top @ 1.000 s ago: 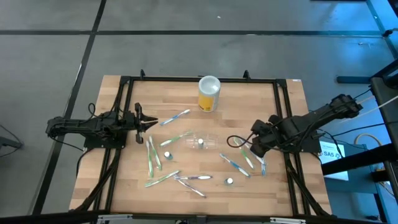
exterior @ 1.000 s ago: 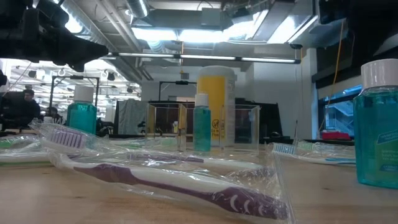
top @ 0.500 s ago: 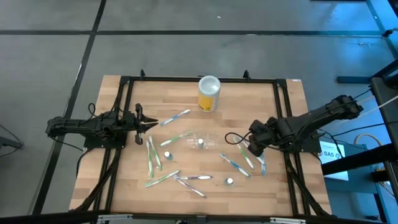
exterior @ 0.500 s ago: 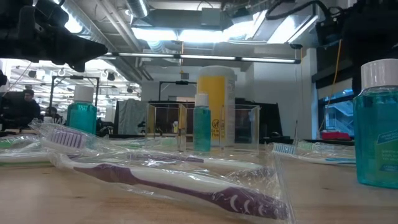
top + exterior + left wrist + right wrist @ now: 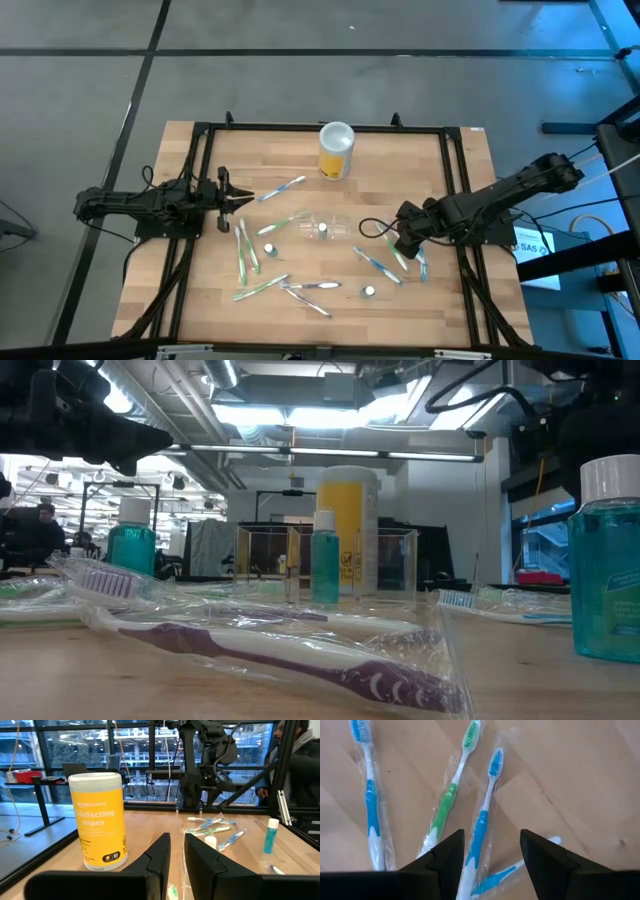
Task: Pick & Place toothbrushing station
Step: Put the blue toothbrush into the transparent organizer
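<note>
Reaching low from the table's (image 5: pixel 200 300) right edge, the right arm holds its right gripper (image 5: pixel 491 851) pointed down over wrapped toothbrushes, fingers spread apart and empty, straddling a blue toothbrush (image 5: pixel 484 822) with a green toothbrush (image 5: pixel 449 802) just beside it. Bare wood lies open past them. The left arm stretches level along the left edge, its left gripper (image 5: pixel 177 851) nearly closed, a thin slit between the fingers, holding nothing. A yellow wipes canister (image 5: pixel 336 150) stands near the far edge. The toothbrushing station (image 5: pixel 324 228), clear plastic, sits mid-table between both grippers, apart from each.
</note>
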Robot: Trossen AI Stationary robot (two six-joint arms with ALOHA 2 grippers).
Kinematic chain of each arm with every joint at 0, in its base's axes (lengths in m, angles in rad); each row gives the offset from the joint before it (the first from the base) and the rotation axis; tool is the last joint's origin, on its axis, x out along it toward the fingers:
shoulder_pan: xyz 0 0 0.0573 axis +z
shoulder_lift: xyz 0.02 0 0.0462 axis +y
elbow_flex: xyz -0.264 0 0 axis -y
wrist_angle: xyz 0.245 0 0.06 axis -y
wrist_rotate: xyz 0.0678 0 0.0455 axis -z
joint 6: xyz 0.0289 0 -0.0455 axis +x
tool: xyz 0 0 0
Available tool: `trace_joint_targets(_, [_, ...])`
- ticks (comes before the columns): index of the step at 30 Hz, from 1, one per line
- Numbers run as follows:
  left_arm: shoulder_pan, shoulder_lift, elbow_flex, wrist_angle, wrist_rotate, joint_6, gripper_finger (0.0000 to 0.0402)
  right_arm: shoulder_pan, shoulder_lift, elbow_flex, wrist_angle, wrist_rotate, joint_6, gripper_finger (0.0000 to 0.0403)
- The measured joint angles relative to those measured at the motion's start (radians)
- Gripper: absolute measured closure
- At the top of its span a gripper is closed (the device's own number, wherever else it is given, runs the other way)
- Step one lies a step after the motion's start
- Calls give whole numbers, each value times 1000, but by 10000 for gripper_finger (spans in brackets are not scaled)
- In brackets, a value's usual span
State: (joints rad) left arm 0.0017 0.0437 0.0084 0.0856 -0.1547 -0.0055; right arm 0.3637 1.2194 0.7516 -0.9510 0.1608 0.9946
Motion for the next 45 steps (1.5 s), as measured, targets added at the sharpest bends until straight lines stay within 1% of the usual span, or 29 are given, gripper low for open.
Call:
trace_joint_targets(7, [0, 0, 0, 0, 0, 0, 347, 0, 2, -64, 101, -5, 12, 176])
trace_joint_targets(9, [0, 0, 0, 0, 0, 0, 348, 0, 8, -75, 106, -4, 17, 170])
trace_joint_targets(15, [0, 0, 0, 0, 0, 0, 349, 0, 58, -97, 127, -4, 15, 167])
trace_joint_targets(20, [0, 0, 0, 0, 0, 0, 348, 0, 106, -98, 193, -19, -17, 178])
trace_joint_targets(28, [0, 0, 0, 0, 6, -9, 348, -5, 197, -98, 192, -30, -36, 189])
trace_joint_targets(31, [0, 0, 0, 0, 26, -18, 347, -16, 221, -99, 192, -54, -37, 191])
trace_joint_targets(36, [0, 0, 0, 0, 26, -18, 350, -55, 266, -93, 196, -130, -60, 191])
trace_joint_targets(39, [0, 0, 0, 0, 26, -30, 348, -73, 277, -92, 201, -147, -78, 195])
trace_joint_targets(42, [0, 0, 0, -6, 26, -36, 348, -88, 278, -92, 202, -154, -87, 213])
trace_joint_targets(45, [0, 0, 0, -10, 26, -37, 349, -101, 278, -92, 207, -161, -90, 247])
